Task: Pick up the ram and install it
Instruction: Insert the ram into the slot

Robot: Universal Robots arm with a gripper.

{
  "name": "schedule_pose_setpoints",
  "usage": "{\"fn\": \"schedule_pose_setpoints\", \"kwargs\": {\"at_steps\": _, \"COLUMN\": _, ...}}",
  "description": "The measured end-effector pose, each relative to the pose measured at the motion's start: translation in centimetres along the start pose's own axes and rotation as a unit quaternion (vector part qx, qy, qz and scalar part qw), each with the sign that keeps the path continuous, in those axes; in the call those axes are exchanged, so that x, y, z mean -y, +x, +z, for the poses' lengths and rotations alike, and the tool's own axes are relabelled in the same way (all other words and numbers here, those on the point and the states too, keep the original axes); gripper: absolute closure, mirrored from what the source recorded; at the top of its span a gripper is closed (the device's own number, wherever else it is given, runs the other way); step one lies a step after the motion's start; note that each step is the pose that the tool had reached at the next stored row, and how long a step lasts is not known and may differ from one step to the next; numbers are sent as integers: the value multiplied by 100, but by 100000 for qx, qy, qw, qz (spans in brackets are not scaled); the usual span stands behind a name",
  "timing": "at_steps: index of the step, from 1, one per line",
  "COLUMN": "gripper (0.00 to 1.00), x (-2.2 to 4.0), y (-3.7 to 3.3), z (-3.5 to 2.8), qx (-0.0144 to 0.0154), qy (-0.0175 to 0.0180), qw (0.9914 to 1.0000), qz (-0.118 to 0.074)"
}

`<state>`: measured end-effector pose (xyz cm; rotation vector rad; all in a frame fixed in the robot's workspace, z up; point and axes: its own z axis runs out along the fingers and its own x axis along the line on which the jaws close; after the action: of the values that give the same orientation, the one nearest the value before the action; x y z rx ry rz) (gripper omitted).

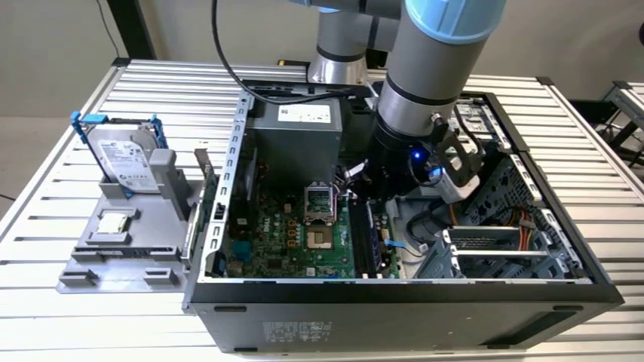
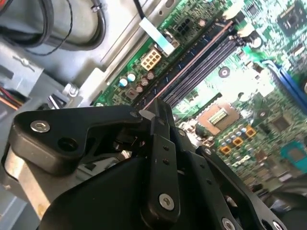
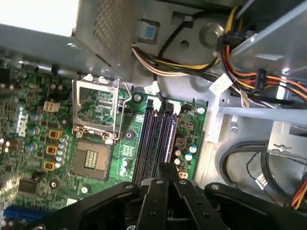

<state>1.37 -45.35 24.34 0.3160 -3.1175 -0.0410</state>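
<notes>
- Deep inside the open computer case [image 1: 403, 305], I, the gripper [image 2: 154, 115], hang just above the memory slots [image 3: 149, 136] of the green board [image 3: 29, 143].
- My jaws are narrow, almost together. As far as I can judge, they pinch the ram [image 2: 192, 64], which is so thin that a wide opening is not needed.
- The ram stands on its long edge, in line with one of the slots, and it runs out from under my fingertips. I hold it upright like this because the slot accepts it only edge down.
- I cannot tell if it is pushed fully down or only rests in the mouth of the slot.
- The arm [image 1: 433, 68] comes down steeply from above, because the case walls leave little free space at the sides.
- In the second wrist view I look along the stick, so it appears as one thin pinkish line between the dark slots. That view is good for judging the alignment.
- In the first wrist view I see the same slots from the other end. It also shows the open processor socket [image 3: 93, 103] beside them and the bundle of coloured cables [image 3: 249, 43] near the case wall.
- The exterior view adds what is outside the case. At the exterior view's left, a grey stand [image 1: 75, 279] carries the hard drive [image 1: 126, 158] in its blue frame, and a small square chip [image 1: 114, 222] lies in front of it.
</notes>
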Motion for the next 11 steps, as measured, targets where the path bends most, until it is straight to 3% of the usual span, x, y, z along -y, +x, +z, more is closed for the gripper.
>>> {"fn": "schedule_pose_setpoints", "kwargs": {"at_steps": 5, "gripper": 100, "x": 0, "y": 0, "z": 0, "qx": -120, "qy": 21, "qw": 99899, "qz": -4493}}
{"fn": "schedule_pose_setpoints", "kwargs": {"at_steps": 8, "gripper": 100, "x": 0, "y": 0, "z": 0, "qx": -193, "qy": 37, "qw": 99741, "qz": -7183}}
{"fn": "schedule_pose_setpoints", "kwargs": {"at_steps": 11, "gripper": 100, "x": 0, "y": 0, "z": 0, "qx": -268, "qy": 55, "qw": 99511, "qz": -9871}}
